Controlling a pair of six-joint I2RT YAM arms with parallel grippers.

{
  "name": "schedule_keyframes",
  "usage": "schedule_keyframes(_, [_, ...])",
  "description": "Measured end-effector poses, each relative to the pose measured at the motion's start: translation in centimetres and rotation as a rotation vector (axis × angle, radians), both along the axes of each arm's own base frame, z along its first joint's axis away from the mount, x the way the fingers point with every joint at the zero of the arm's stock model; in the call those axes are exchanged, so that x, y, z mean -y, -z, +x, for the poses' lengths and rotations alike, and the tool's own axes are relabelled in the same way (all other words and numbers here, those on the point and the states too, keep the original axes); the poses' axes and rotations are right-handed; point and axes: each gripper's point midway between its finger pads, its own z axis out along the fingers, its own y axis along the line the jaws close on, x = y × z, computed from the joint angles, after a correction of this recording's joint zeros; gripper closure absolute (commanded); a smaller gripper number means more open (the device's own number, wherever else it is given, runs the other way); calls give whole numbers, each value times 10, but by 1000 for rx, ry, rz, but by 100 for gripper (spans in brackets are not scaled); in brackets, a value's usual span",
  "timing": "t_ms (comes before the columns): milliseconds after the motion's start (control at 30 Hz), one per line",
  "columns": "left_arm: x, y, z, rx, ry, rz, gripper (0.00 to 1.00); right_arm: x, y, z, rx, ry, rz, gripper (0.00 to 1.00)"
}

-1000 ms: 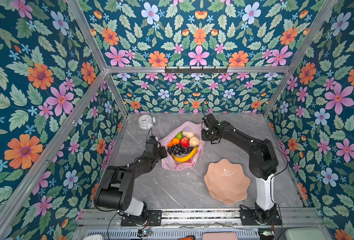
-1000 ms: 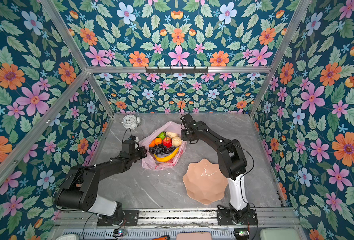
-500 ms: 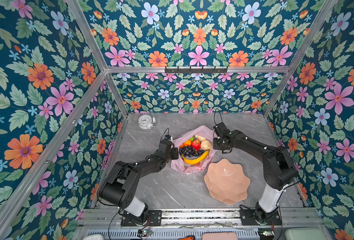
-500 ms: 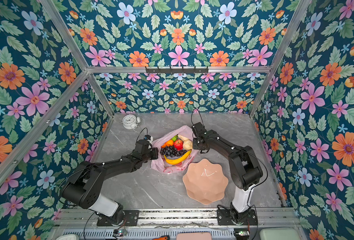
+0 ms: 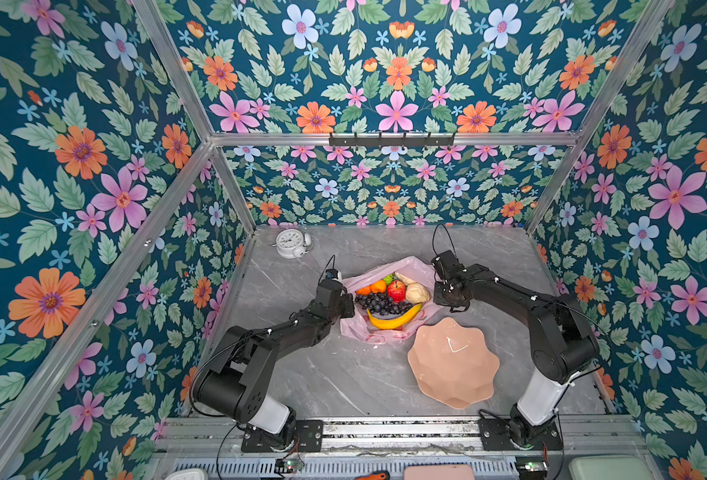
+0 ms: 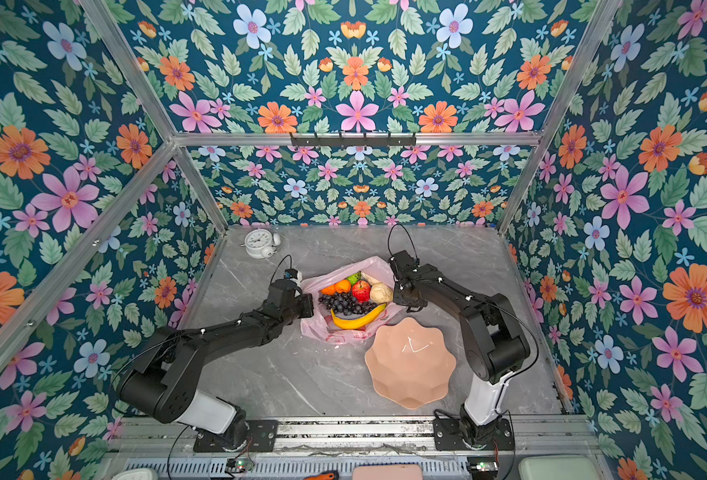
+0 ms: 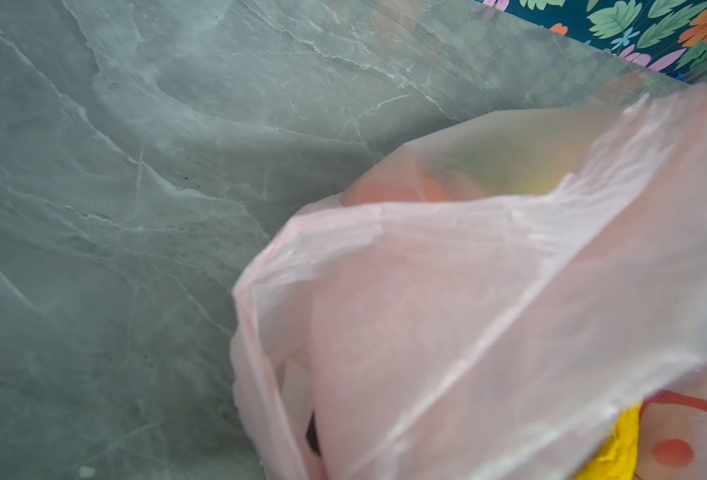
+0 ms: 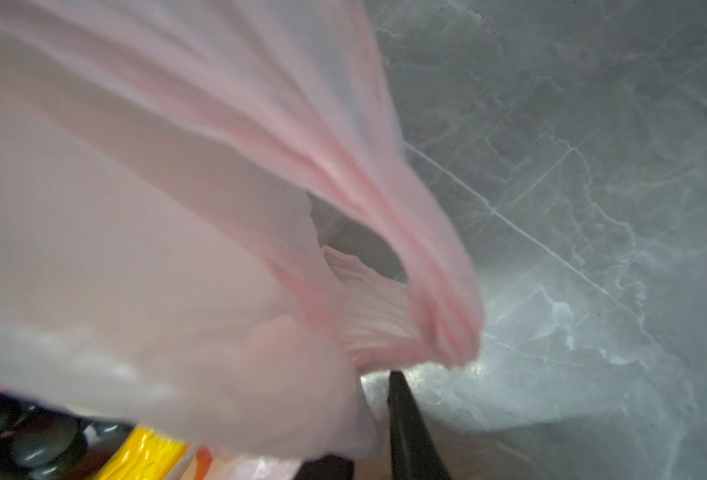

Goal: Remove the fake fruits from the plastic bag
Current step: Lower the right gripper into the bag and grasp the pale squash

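Centrally, the plastic bag lies open on the table, fake fruits heaped inside. Left gripper clamped on its near rim; right gripper barely parted, bag edge just clear of it.

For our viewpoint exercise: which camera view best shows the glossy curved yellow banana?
A top view: both show the glossy curved yellow banana nearly whole in the open translucent pink plastic bag. The left wrist view shows only a yellow end past blurred film; the right wrist view, a short yellow strip.
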Motion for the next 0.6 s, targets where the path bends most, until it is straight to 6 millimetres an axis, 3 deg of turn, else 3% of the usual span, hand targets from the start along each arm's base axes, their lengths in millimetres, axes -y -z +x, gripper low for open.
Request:
schedule_keyframes(133, [0,-2,0,4,1,-2,100,-16,-26,-1,50,-68,16,58])
schedule_keyframes(233, [0,-2,-1,5,1,-3,100,-27,-47,1,100,-115,21,54])
schedule_keyframes(367, [-1,-5,-2,15,1,-7,100,-36,-81,-9,183,-195,7,45])
schedule_keyframes(467, [-1,-7,-1,23,3,-9,100,-53,-102,-16,247,-282,33,43])
schedule_keyframes(600, [0,-7,-1,25,3,-10,100,-61,-104,-8,272,-331,36,41])
